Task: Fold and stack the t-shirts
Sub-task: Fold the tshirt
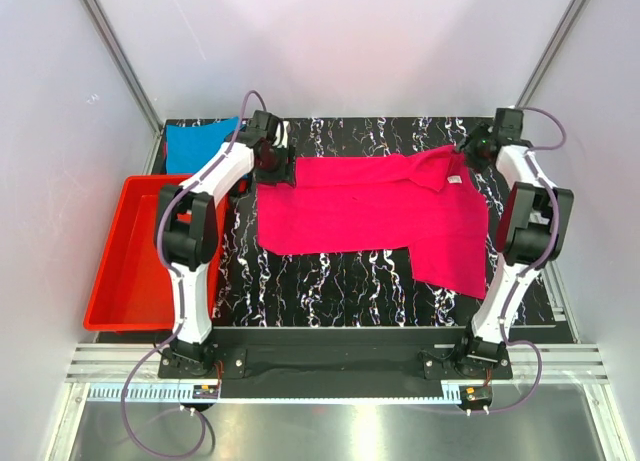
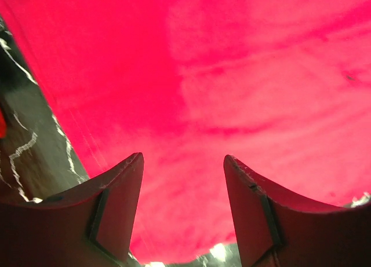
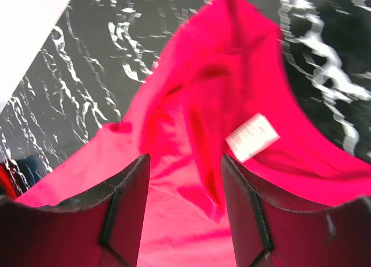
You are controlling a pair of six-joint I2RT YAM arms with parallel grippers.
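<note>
Pink shirt (image 1: 370,206) lies spread on worktop (image 1: 330,281); blue shirt (image 1: 200,141) at 10 o'clock, tray (image 1: 120,271) at 9; left tool (image 2: 183,157) and right tool (image 3: 185,157) gape wide above it, holding nothing

Magenta t-shirt (image 1: 370,206) lies spread wide before me, far right corner folded over; turquoise t-shirt (image 1: 200,141) flat, far left.
</note>
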